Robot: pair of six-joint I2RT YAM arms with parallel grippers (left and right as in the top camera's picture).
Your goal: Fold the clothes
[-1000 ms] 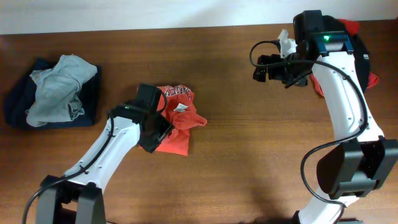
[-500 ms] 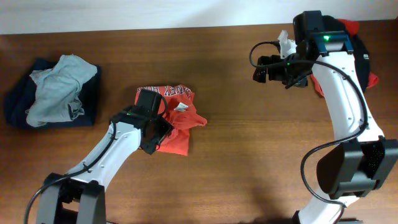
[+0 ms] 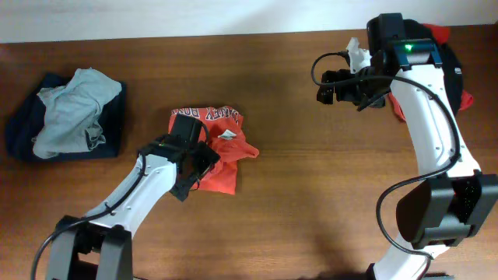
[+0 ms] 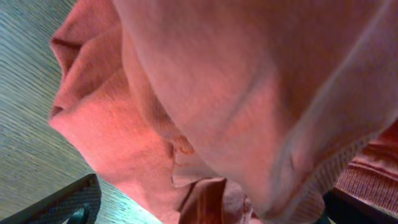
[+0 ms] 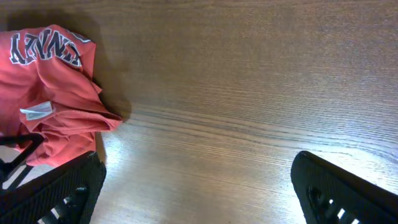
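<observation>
The orange-red T-shirt [image 3: 226, 152] lies crumpled on the tabletop [image 3: 311, 202], a little left of centre, its block lettering [image 3: 222, 114] along the far edge and a small white label [image 3: 227, 134] showing near the middle. The left claw [image 3: 194, 167] sits over the shirt's left side, right against the cloth. In the left wrist view, folds of the fabric fill nearly the whole frame, and its fingers [image 4: 68, 202] show only as dark tips in the two bottom corners, spread wide apart. Whether the cloth touches either tip cannot be told.

The right claw [image 3: 327, 87] hangs well apart from the shirt, over bare wood at the far right. Its jaws stand wide open with nothing between them.

Much of the shirt's left half is hidden under the left arm from overhead, and the lettering is too creased to read in full.

At the far left, a pale grey-green garment [image 3: 74, 109] lies heaped on a navy garment [image 3: 19, 132]. At the far right, a red cloth [image 3: 440, 33] and a black cloth [image 3: 454, 66] are mostly covered by the right arm.
</observation>
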